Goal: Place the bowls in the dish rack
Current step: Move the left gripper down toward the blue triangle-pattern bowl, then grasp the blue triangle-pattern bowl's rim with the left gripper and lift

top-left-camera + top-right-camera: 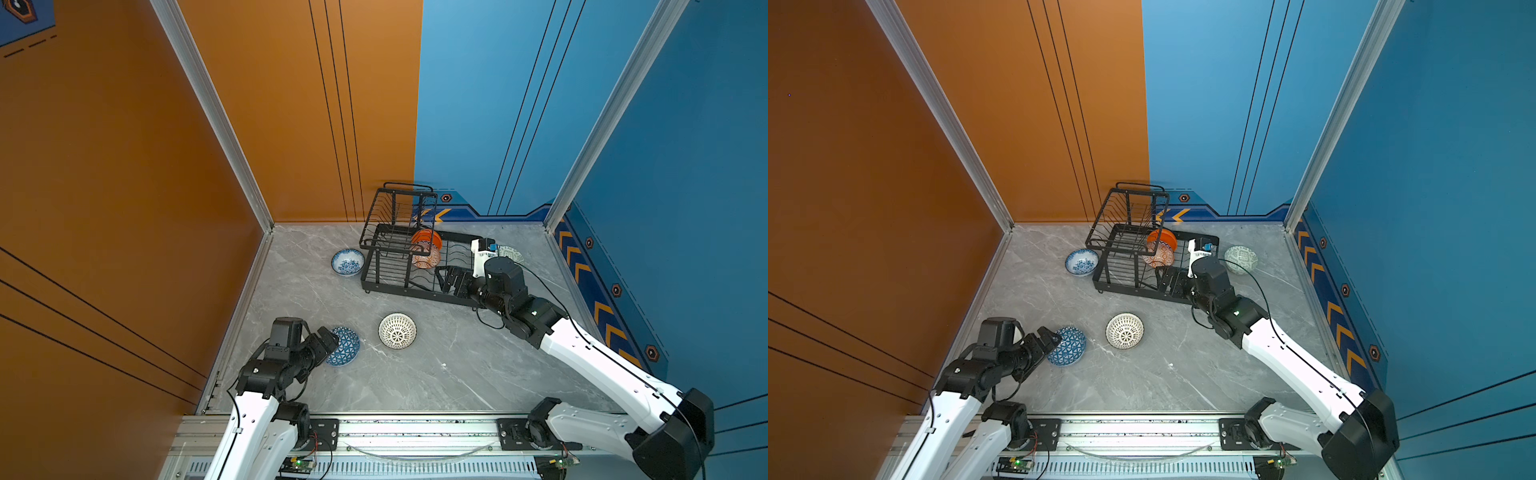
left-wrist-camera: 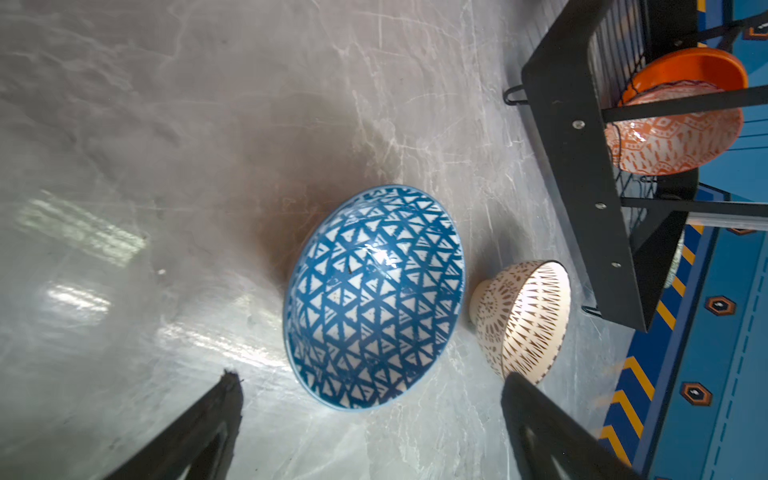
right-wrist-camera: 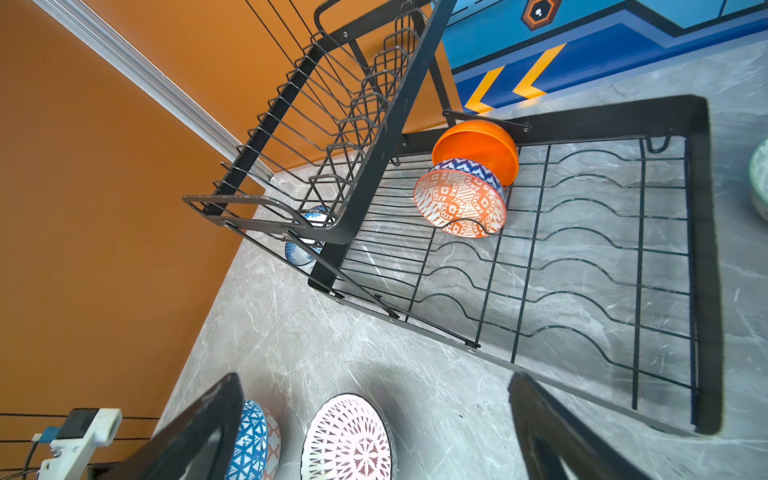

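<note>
Top views: the dish rack (image 1: 399, 292) sits askew near the back of the grey marble tabletop (image 1: 436, 382), with its raised basket toward the orange wall (image 1: 291, 124). Its low tier stretches toward the blue wall (image 1: 478, 104).

Two of the bowls stand on edge in that low tier beside the basket. The plain orange bowl (image 1: 428, 237) is behind and the orange-white bowl (image 1: 426, 258) is pressed against it in front. The floral bowl (image 1: 348, 262) sits just left of the rack, and the pale green bowl (image 1: 1241, 259) sits just past its right end.

On the open marble in front lie the dotted white bowl (image 1: 397, 331) and the blue triangle bowl (image 1: 348, 349), apart from each other. The left gripper (image 1: 332, 341) hangs at the blue triangle bowl's rim. The right gripper (image 1: 442, 280) hovers over the rack's front rail. Both have their jaws spread wide.

Left wrist view: the open fingers (image 2: 208, 415) flank the blue triangle bowl's near rim, clear of it on either side. The dotted white bowl sits just beyond, short of the rack's end frame.

Right wrist view: the fingers (image 3: 552, 428) stand wide over the marble before the front rail. Several wavy slots lie open between that rail and the orange-white bowl.
</note>
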Tool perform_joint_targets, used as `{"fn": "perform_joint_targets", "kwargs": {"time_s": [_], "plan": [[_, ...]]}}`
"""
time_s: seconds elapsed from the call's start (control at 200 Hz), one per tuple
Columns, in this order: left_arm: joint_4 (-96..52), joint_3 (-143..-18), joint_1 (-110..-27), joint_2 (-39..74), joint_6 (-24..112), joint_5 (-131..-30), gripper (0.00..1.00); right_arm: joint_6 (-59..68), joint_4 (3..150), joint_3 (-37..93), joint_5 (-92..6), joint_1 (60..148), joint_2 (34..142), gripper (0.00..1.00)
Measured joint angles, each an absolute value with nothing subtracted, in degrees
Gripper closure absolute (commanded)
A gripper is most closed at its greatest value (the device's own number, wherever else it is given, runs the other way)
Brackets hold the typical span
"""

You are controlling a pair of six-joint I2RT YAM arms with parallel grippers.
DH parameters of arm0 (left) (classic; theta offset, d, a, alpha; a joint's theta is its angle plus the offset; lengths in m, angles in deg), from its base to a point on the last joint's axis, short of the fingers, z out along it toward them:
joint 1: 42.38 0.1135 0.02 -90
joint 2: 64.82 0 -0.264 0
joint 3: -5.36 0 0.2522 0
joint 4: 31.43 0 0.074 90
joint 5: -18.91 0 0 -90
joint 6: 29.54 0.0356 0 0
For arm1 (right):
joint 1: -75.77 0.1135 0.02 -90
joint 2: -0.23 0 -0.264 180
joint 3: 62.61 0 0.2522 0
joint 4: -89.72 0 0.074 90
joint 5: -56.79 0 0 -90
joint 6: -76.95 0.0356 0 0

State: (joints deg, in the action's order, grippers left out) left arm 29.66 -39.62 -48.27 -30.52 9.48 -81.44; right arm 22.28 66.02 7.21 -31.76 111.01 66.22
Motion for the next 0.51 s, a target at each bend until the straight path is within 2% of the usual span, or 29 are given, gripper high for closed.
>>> {"fn": "perform_joint_targets", "kwargs": {"time_s": [0.27,0.505], "plan": [[32.08,-39.69,-47.95,-33.16,8.08,-72.78,0.02,21.39,66.15,6.48,-33.09,110.22,67.82,0.00],[32.76,-39.69,-47.90,-32.42,7.19,-70.11,0.02,21.23,66.33,6.48,-33.99,110.18,69.46,0.00]]}}
